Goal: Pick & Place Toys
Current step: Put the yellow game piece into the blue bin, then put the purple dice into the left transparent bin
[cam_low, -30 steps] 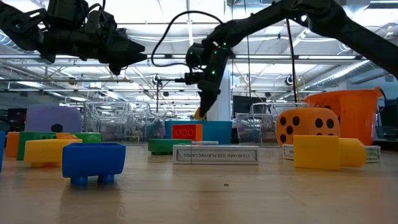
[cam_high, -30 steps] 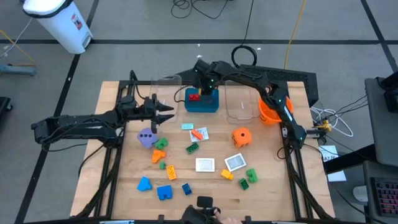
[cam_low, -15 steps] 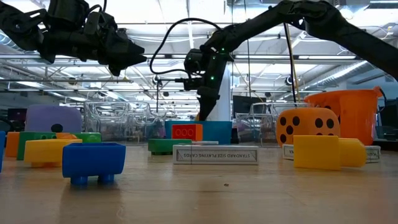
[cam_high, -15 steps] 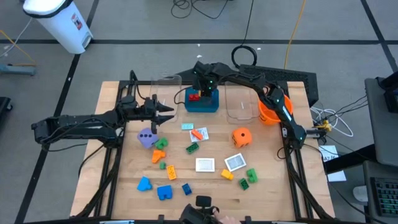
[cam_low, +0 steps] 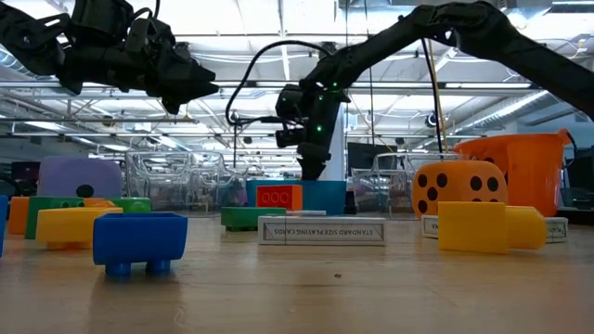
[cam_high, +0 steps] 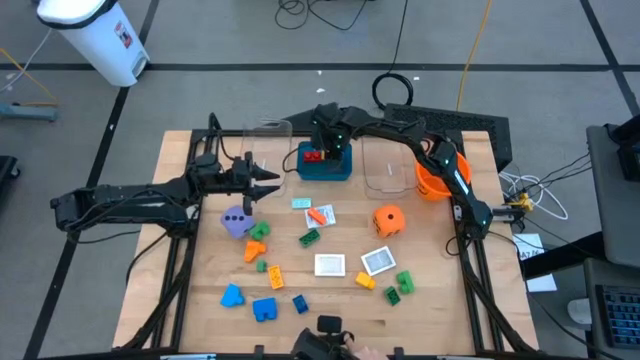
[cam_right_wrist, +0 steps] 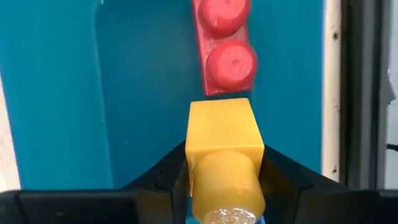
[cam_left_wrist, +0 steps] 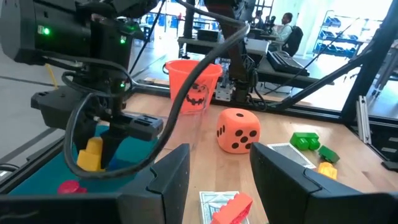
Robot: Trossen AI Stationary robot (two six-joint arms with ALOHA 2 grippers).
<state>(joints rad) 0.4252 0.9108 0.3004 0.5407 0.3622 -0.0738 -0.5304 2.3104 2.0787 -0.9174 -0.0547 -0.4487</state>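
Note:
My right gripper (cam_high: 330, 146) is shut on a yellow brick (cam_right_wrist: 222, 155) over the teal tray (cam_high: 325, 168) at the table's far middle. It also shows in the left wrist view (cam_left_wrist: 99, 146). A red brick (cam_right_wrist: 225, 43) lies on the tray floor just beyond the yellow one. My left gripper (cam_high: 272, 183) is open and empty, held above the table left of the tray. Other toys lie on the table: a purple die (cam_high: 236, 221), an orange die (cam_high: 388, 219), white cards (cam_high: 330, 264) and several coloured bricks. My right gripper pinches the yellow brick's two opposite sides (cam_right_wrist: 194, 146) between its two fingers. The fingers come from above and point down. The brick is upright, its round stud (cam_right_wrist: 225, 186) toward the wrist. I cannot tell whether its underside touches the tray floor.
Two clear bins (cam_high: 268, 135) (cam_high: 385, 165) flank the tray at the far edge. An orange bowl (cam_high: 432, 180) stands at the far right. Loose bricks spread over the near half of the table, a blue one (cam_low: 139, 239) close to the near edge.
My right gripper, still shut on the yellow brick, has moved slightly down over the teal tray. My left arm has kept still.

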